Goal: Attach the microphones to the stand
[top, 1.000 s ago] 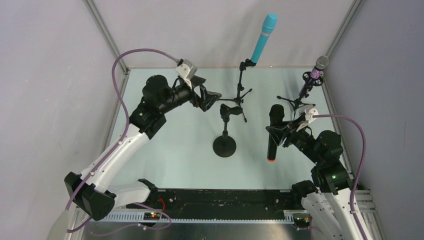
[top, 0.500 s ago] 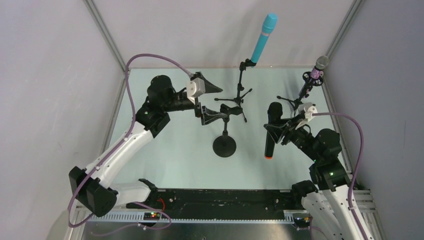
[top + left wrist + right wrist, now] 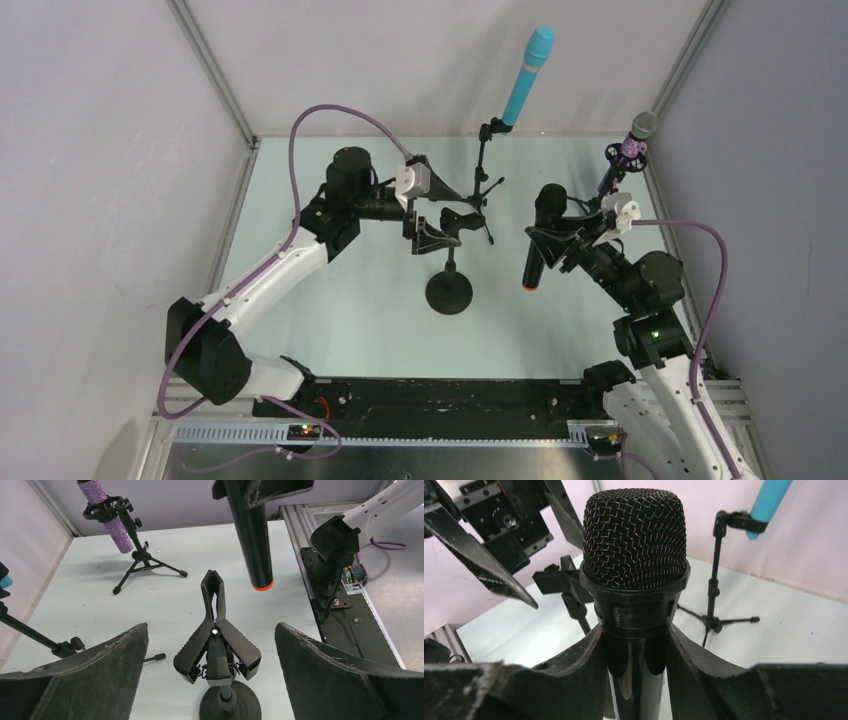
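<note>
The black microphone (image 3: 540,235) with an orange end (image 3: 527,288) hangs upright in the air, with my right gripper (image 3: 556,246) shut on its body just below the mesh head (image 3: 634,535). It hovers right of the round-base stand (image 3: 449,291), whose spring clip (image 3: 215,635) holds nothing. My left gripper (image 3: 443,211) is open, its fingers (image 3: 100,675) either side of the clip's handles without touching them. The turquoise microphone (image 3: 527,75) and the purple microphone (image 3: 630,147) each sit clipped in a tripod stand at the back.
The turquoise microphone's tripod (image 3: 482,192) stands just behind the round-base stand, close to my left gripper. The purple one's tripod (image 3: 142,565) is at the back right, near the cell's frame post (image 3: 690,60). A black rail (image 3: 440,395) runs along the near edge.
My left arm swung right and brought its open jaws around the clip of the round-base stand. My right gripper carried the black microphone a little farther back and left.
</note>
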Motion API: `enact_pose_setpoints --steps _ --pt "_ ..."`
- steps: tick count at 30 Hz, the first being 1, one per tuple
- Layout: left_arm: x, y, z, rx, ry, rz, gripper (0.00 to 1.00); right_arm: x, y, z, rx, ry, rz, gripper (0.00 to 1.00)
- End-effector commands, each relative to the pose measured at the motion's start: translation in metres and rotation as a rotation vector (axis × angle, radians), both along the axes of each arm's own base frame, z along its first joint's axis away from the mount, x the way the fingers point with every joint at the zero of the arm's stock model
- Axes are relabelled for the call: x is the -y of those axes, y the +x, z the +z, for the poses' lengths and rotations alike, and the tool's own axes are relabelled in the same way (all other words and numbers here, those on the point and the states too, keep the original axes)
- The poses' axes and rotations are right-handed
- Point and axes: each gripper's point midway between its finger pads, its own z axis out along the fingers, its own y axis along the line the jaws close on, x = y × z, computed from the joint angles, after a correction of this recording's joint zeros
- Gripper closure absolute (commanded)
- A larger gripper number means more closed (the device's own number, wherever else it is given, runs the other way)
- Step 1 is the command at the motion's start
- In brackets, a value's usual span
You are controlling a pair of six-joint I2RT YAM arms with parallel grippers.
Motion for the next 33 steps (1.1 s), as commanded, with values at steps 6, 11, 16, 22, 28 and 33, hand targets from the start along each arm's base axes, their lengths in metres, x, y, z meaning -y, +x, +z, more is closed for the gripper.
enact_pose_setpoints --steps 6,11,16,22,28,33 --pt "-0.002 0.0 0.017 0.073 -0.031 -0.007 0.01 -0.004 0.008 0.071 0.263 0.116 0.005 1.0" --pt "-0.007 0.002 0.011 0.107 -0.019 0.029 0.01 -0.014 0.008 0.084 0.312 0.128 0.032 1.0" --pt "-0.009 0.005 0.012 0.11 -0.018 0.052 0.02 -0.024 0.012 0.094 0.36 0.103 0.029 1.0" --pt "-0.012 0.005 0.013 0.116 -0.019 0.065 0.03 -0.037 0.01 0.105 0.408 0.105 0.047 1.0" --pt "-0.013 0.002 0.014 0.124 -0.022 0.059 0.04 -0.047 0.003 0.119 0.47 0.112 0.068 1.0" --pt "-0.013 0.0 0.014 0.123 -0.023 0.05 0.05 -0.054 0.0 0.128 0.5 0.12 0.087 1.0"
